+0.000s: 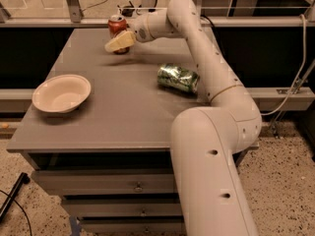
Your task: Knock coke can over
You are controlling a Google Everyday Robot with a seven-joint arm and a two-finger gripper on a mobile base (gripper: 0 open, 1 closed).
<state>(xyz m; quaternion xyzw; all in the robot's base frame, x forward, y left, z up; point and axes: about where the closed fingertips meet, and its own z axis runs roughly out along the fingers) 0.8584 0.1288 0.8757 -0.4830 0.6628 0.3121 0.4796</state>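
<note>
As I look through my one camera, I see the coke can at the far end of the gray table, a bit left of the middle. It is small and red, with a shiny silver top. It is standing up, maybe leaning a little; I cannot be sure. Only its top part and a thin bit at the bottom show, because the gripper is right in front of it and covers its middle. The gripper is pale cream and points left, down low by the can. It looks like it is touching the can. I cannot make out whether the gripper is spread wide, squeezed tight or holding the can.

The big white arm reaches from the front right, up over the table, to the can. Beside the arm, a green and silver can lies on its side, well apart from the red one. It looks dented. A round cream bowl sits on the left side of the table, near the front. Under the table top there are drawers.
</note>
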